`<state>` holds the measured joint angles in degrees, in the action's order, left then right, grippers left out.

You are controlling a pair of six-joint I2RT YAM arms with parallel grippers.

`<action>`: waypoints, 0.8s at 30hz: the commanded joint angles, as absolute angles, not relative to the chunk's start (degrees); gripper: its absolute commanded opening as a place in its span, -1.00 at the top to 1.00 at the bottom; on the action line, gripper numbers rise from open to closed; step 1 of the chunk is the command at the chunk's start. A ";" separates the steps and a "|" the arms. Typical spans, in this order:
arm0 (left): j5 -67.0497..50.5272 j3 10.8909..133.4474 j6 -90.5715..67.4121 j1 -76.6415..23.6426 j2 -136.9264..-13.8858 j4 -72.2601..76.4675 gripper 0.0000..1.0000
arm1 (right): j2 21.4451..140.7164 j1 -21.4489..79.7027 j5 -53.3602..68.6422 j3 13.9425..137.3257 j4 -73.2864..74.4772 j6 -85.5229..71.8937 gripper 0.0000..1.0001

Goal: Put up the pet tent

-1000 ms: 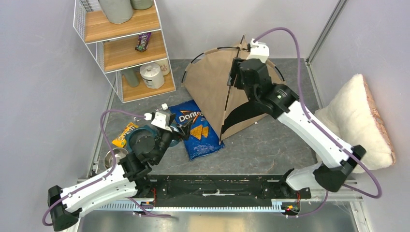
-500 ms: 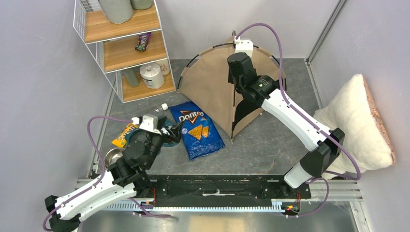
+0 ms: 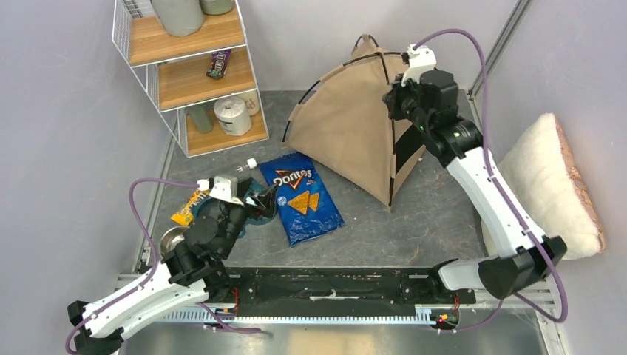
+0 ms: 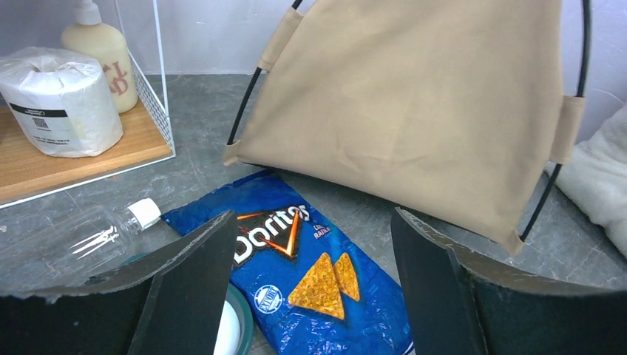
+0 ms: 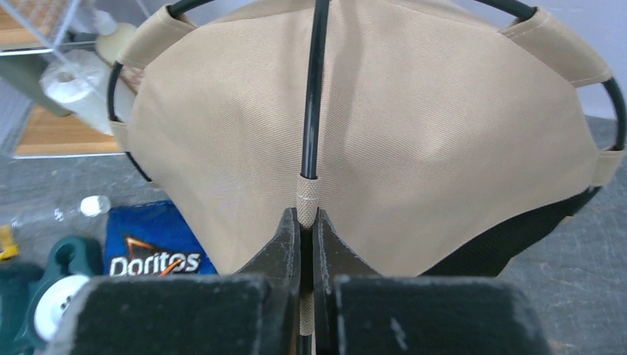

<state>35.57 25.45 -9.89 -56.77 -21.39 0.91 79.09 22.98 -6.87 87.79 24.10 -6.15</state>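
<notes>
Because the pet tent point(image 3: 344, 140) is thin tan cloth stretched over slim black rods, we judge it light and springy, more likely to skid or tip on the tabletop point(image 3: 444, 222) than to resist a pull. The cloth is soft and offers little to pinch. The rods look stiff enough to steer the whole shell, though they will bow under load, and their smooth finish could let them slide through a grip. We think the best hold is on a rod where something roughens it, such as the knurled tan sleeve point(image 5: 307, 194), or beside one of the cloth loops that tie rod to fabric.

We see the tent standing as a dome at the far middle of the tabletop. It sits between the wire shelf point(image 3: 188, 74) and the fluffy white cushion point(image 3: 543, 185), with its dark opening turned toward the cushion. A blue Doritos bag point(image 3: 304, 200) lies just beside its near-left edge.

The right claw point(image 5: 305, 222) is closed tight on the centre pole point(image 5: 316, 89), its two fingers pinching it at the knurled sleeve on the tent's upper right side. The left claw point(image 4: 312, 222) stands wide open and holds nothing. It hangs well above the near-left tabletop, facing the chip bag and the tent's flank, and touches neither.
</notes>
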 commanded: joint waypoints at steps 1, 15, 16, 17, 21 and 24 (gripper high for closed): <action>36.46 28.18 -11.60 -57.13 -21.62 1.21 -0.64 | 72.63 19.17 10.02 86.14 17.19 -3.52 1.00; 37.33 29.12 -10.86 -57.13 -23.49 1.23 -0.64 | 65.77 16.84 24.03 80.46 28.18 -3.58 1.00; 37.40 29.20 -10.85 -57.13 -23.67 1.27 -0.64 | 65.95 16.87 22.38 80.35 29.53 -3.93 1.00; 37.32 29.34 -10.88 -57.11 -23.90 1.30 -0.64 | 66.39 16.82 20.80 80.42 30.81 -4.24 1.00; 37.42 29.59 -10.90 -57.12 -24.60 1.32 -0.64 | 68.54 16.87 12.05 81.91 34.70 -7.88 0.20; 38.80 30.01 -11.45 -57.08 -24.83 0.73 -0.67 | 67.35 16.94 5.88 83.79 35.16 -11.53 -0.26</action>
